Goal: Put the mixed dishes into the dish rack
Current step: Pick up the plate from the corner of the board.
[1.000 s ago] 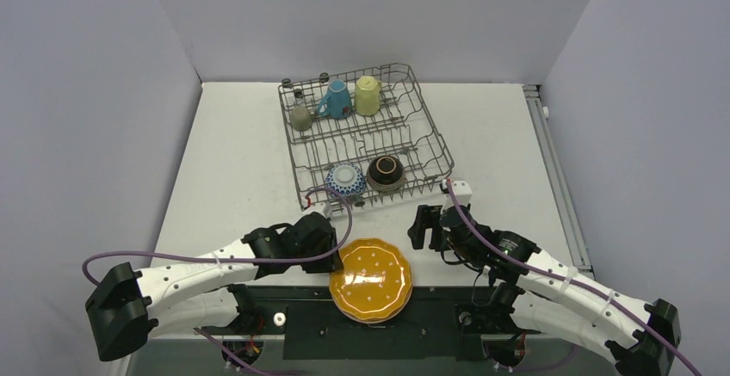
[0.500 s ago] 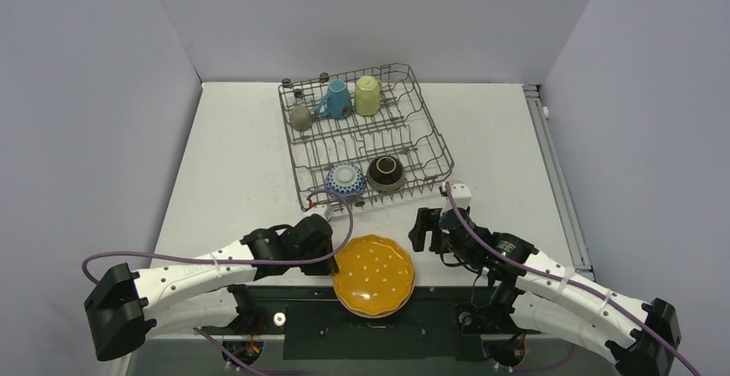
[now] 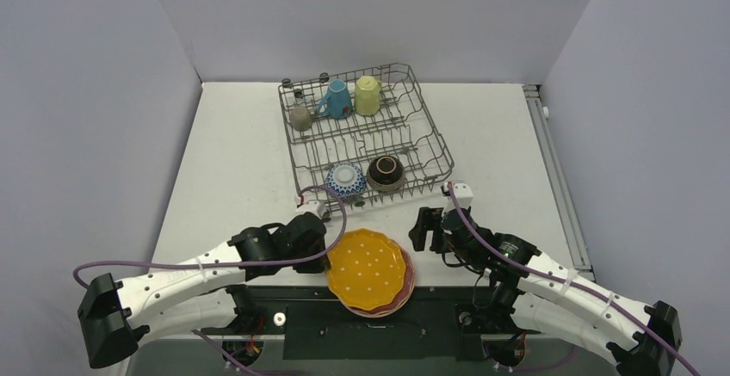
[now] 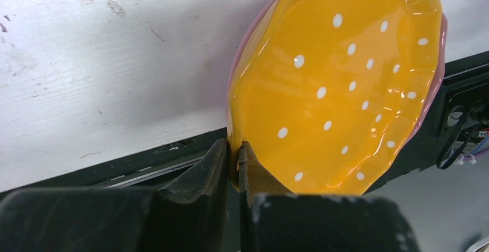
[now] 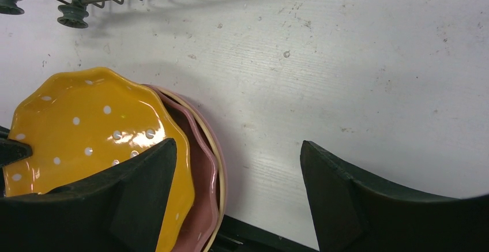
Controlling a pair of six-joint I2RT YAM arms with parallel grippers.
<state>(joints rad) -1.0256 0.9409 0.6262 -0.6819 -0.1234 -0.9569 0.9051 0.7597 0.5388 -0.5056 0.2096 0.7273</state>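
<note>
Dish rack of square grey metal wire (image 3: 366,142) stands far-centre on our white desk (image 3: 232,161). At the desk's near edge, our left hand (image 4: 233,160) is clamped on the left rim of the orange scalloped dotted plate (image 3: 368,268), which lies over a dark pink plate (image 5: 202,194). Our right hand (image 5: 236,165) hovers just right of them, fingers apart. In the rack we see a blue-white patterned bowl (image 3: 345,180) and a dark brown bowl (image 3: 386,172) near, and a grey mug (image 3: 300,117), blue mug (image 3: 335,99) and pale-yellow mug (image 3: 368,95) far.

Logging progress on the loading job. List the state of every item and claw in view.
Left claw: shut on orange plate's rim.
Right claw: open, empty.
Orange plate: held tilted over dark pink plate.
Dark pink plate: lying under orange plate.
Grey mug: in dish rack.
Blue mug: in dish rack.
Pale-yellow mug: in dish rack.
Blue-white bowl: in dish rack.
Dark brown bowl: in dish rack.
</note>
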